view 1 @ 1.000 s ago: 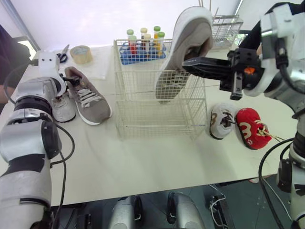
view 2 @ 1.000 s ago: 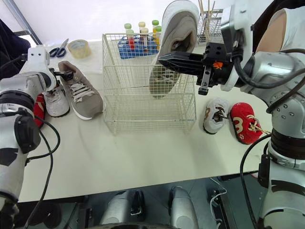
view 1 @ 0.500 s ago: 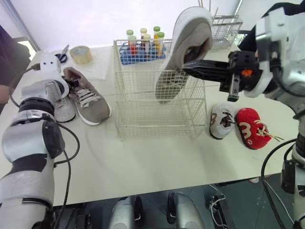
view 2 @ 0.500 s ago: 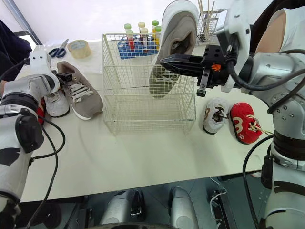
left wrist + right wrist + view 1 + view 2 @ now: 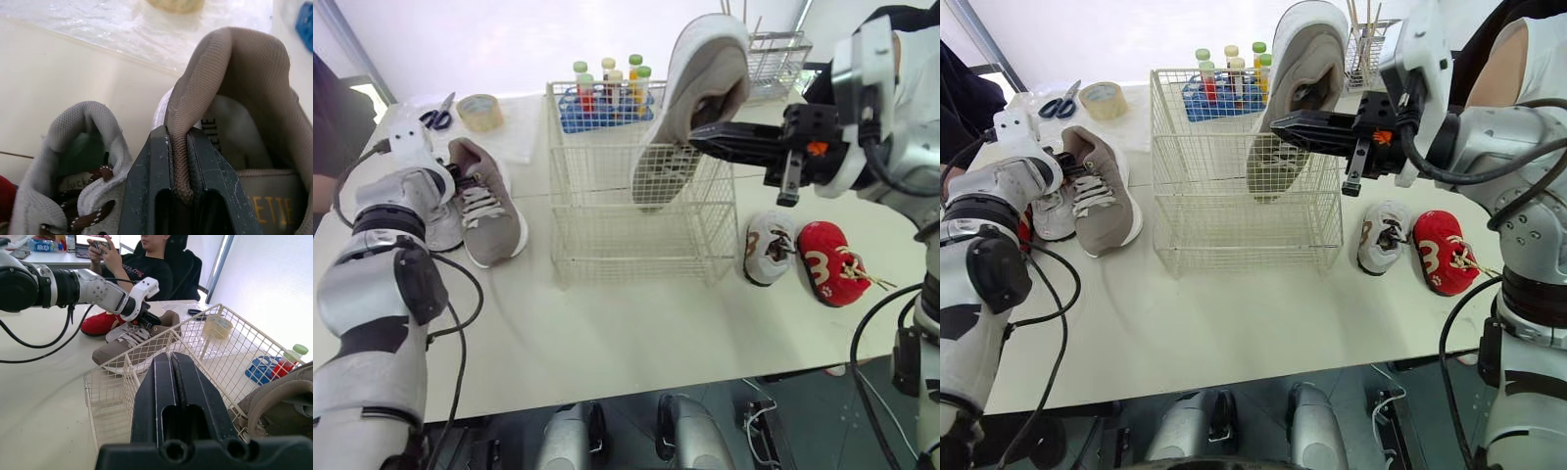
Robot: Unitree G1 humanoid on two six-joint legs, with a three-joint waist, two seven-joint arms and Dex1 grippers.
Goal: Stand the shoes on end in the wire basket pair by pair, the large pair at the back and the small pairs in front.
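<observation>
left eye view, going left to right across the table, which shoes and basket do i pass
small white shoe at the left → tan shoe → wire basket → small white shoe at the right → red shoe. The large shoe by the right gripper overlaps the basket, so left out.

Silver-grey arms [image 5: 382, 284], blk joints, blk cables [image 5: 849, 343]; orange mark [image 5: 818, 148] nr right gripper [image 5: 697, 137].

Bright, even daylight comes from the backdrop [image 5: 509, 39] beyond the right gripper [image 5: 698, 143], washed out to white. The table [image 5: 607, 323] glares pale, and the basket [image 5: 636, 245] throws only faint, soft shadows. Ahead of the left gripper [image 5: 177, 137] a plastic sheet [image 5: 122, 24] shines, while the shoe [image 5: 234, 98] mouth lies dark. Straight lines bow toward the eye views' edges.
</observation>
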